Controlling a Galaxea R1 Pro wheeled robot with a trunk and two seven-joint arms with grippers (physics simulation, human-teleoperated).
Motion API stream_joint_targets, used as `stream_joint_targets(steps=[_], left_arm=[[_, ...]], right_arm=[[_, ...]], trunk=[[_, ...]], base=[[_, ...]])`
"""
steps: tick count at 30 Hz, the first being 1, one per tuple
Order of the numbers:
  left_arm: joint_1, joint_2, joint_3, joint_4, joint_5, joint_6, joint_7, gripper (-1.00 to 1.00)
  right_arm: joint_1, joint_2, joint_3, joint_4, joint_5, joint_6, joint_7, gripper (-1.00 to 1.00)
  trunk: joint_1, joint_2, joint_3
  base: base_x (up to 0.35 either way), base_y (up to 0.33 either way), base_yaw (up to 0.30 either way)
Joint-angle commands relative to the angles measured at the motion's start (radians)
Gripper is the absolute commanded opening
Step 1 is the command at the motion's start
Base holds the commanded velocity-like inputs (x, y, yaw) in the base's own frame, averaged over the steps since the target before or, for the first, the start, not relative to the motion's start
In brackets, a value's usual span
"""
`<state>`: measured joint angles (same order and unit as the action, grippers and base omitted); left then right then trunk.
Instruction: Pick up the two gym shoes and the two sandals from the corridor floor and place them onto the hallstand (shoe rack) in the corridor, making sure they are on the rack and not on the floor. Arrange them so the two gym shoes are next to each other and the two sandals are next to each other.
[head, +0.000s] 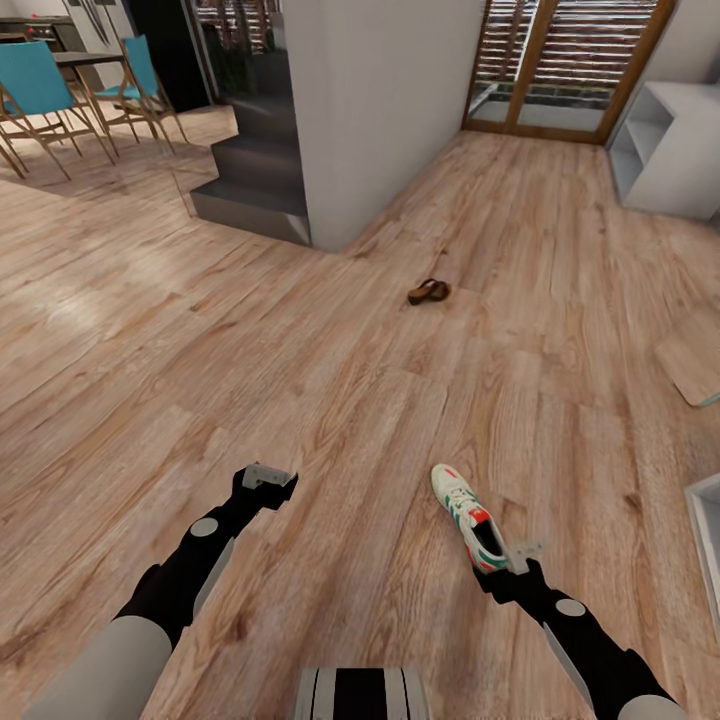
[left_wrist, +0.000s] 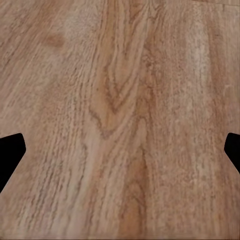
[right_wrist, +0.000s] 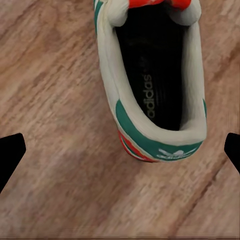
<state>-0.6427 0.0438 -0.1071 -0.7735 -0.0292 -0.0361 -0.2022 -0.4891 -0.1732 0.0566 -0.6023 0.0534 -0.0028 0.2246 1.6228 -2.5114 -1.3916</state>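
Observation:
One white gym shoe (head: 468, 515) with green stripes and a red tongue label lies on the corridor floor (head: 300, 380), toe pointing away from me. My right gripper (head: 507, 568) hovers just behind its heel, open. In the right wrist view the shoe's dark opening and green heel (right_wrist: 155, 100) lie ahead of the right gripper (right_wrist: 120, 155), whose fingertips (right_wrist: 10, 155) stand wide apart. A brown sandal (head: 428, 291) rests farther off on the floor. My left gripper (head: 266, 480) is open over bare planks (left_wrist: 120, 120). The pale-grey hallstand (head: 665, 150) stands at the far right.
A grey wall column (head: 390, 100) with dark steps (head: 250, 170) beside it stands ahead at centre-left. Blue chairs (head: 40, 90) are at the far left. A slatted door (head: 560, 60) closes the far end. A flat wood-toned board (head: 695, 365) and a white edge (head: 705, 530) lie at the right.

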Motion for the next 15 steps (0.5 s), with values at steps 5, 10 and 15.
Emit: stream_joint_targets(steps=[5,10,15], left_arm=[[0.000,0.002,-0.002,0.000,-0.003,-0.004,0.000,1.00],[0.003,0.003,0.000,0.002,-0.004,-0.004,0.000,1.00],[0.002,0.004,0.001,0.002,-0.004,-0.004,0.001,1.00]], right_arm=[[0.000,-0.002,0.000,-0.002,0.005,0.000,0.000,1.00],[0.000,-0.002,0.000,-0.002,0.005,0.000,-0.001,1.00],[0.000,-0.002,0.000,-0.002,0.005,0.000,-0.001,1.00]], trunk=[[0.001,-0.001,-0.015],[0.001,-0.001,-0.017],[0.001,-0.001,-0.017]], base=[[0.000,0.000,-0.040],[0.000,0.000,-0.017],[0.000,0.000,-0.089]])
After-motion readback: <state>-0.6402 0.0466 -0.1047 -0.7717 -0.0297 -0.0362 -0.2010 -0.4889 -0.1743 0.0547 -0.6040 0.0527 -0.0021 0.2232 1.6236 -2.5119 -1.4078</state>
